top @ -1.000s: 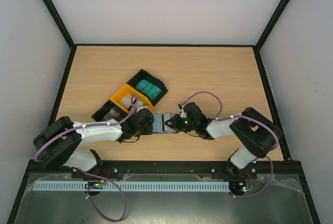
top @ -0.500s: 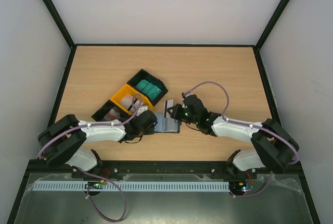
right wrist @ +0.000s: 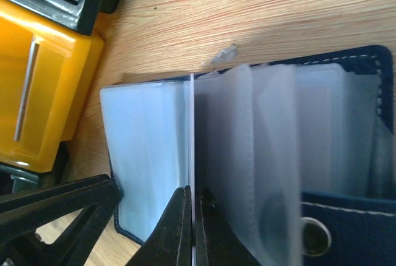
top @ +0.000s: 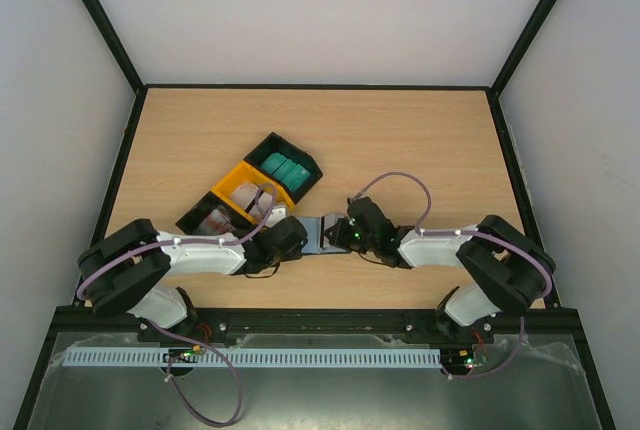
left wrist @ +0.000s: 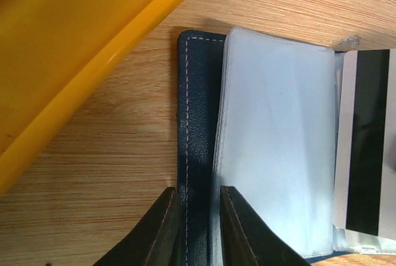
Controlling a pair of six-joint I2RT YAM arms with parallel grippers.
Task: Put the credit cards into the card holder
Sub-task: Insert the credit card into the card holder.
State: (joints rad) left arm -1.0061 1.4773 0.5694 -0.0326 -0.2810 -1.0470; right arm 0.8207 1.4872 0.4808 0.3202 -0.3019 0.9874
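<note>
The card holder (top: 318, 237), a navy wallet with clear sleeves, lies open on the table between both arms. In the left wrist view my left gripper (left wrist: 197, 216) is partly open around the edge of its navy cover (left wrist: 190, 105), beside the clear sleeves (left wrist: 272, 142). My right gripper (right wrist: 193, 210) is shut on a thin white credit card (right wrist: 192, 130), seen edge-on and standing between the sleeves (right wrist: 260, 154). That card shows a black stripe (left wrist: 365, 142) in the left wrist view. Teal credit cards (top: 285, 168) lie in the tray.
A black-and-yellow three-compartment tray (top: 236, 193) sits just behind the left gripper (top: 285, 240), its yellow wall (left wrist: 74, 62) close to the wallet. The wallet's snap (right wrist: 315, 236) is near the right gripper (top: 347, 234). The table's near edge lies just in front of both wrists.
My right gripper lifted the card up and back, then brought it down into the wallet's sleeves. My left jaws narrowed around the wallet's cover edge.
</note>
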